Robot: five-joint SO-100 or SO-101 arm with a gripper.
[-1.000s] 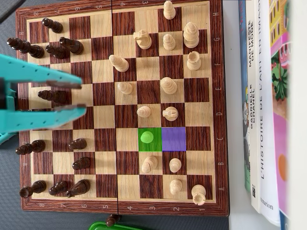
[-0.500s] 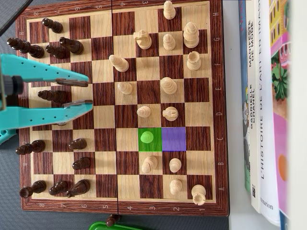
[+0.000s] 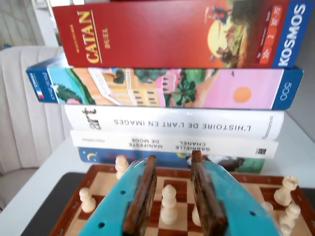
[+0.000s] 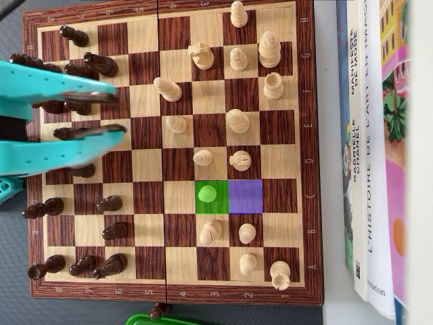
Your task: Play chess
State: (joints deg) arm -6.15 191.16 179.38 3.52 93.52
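Teal plastic gripper [image 3: 173, 196] with brown-padded jaws hangs parted and empty above the glossy wooden chessboard [image 4: 169, 291] and turned pieces.

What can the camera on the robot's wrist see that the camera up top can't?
Only the wrist view shows the front of the red Catan box. Only the overhead view shows the whole chessboard, the dark pieces, and a green square beside a purple square. Both show the open turquoise pincer and light pieces.
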